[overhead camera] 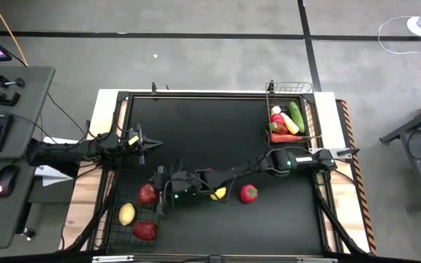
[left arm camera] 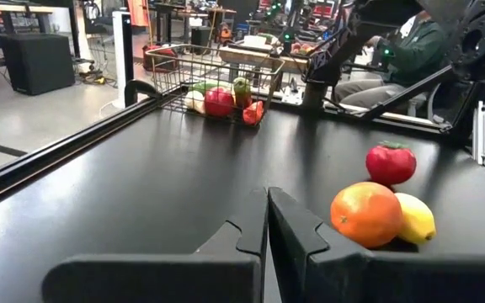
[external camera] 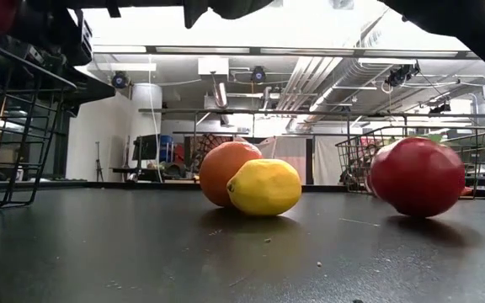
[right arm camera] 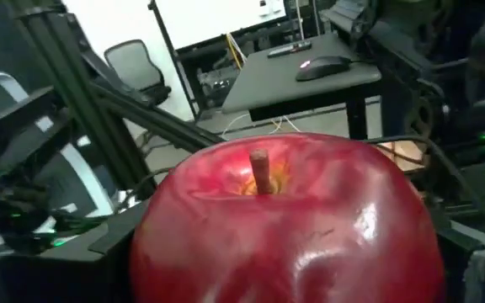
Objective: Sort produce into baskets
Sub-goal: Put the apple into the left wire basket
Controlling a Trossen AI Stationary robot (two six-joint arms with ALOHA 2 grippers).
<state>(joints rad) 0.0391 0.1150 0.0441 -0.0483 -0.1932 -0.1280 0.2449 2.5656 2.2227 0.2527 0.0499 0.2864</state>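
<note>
Apple [right arm camera: 285, 219] is held tight in the right gripper [overhead camera: 156, 195], over the far edge of the black basket [overhead camera: 112, 232] at the near left. I think it should go lower over the middle, then let go gently. The left gripper [overhead camera: 141, 141] waits closed, farther back.

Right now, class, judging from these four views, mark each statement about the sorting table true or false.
1. The right gripper holds a red apple. True.
2. The left gripper is wide open. False: its fingers are shut together, empty.
3. An orange and a lemon sit side by side on the table. True.
4. The cucumber lies loose on the table. False: it lies in the far basket with other vegetables.
</note>
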